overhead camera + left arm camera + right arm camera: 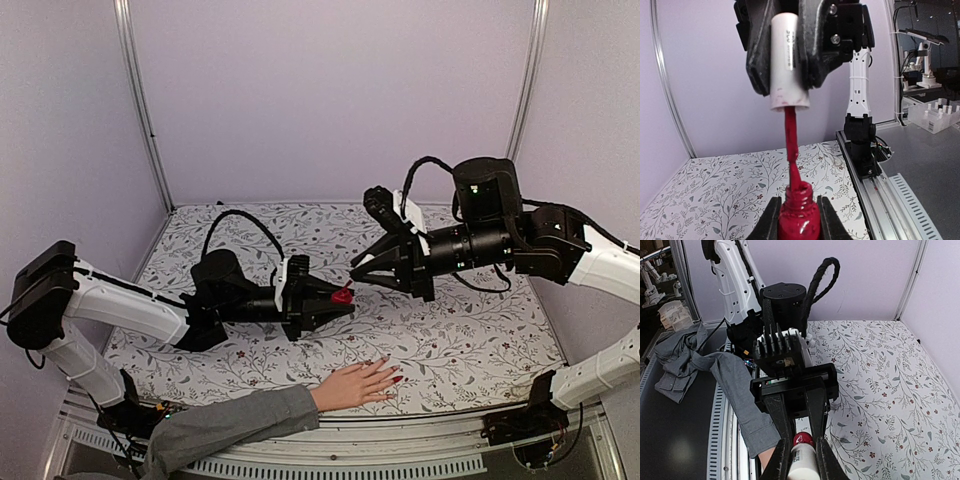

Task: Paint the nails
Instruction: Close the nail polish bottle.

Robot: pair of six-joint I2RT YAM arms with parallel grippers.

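Walls close the worktop [470, 340] on 3 sides; the near edge is open. The hand [352, 386] lies flat along that edge, long axis left-right, nails [397, 380] pointing right, some red. Above mid-worktop the left fingers [338, 297] grip the bottle [799, 222]. The right fingers [360, 268] clamp the cap [788, 65], its brush [791, 150] in the bottle's neck.
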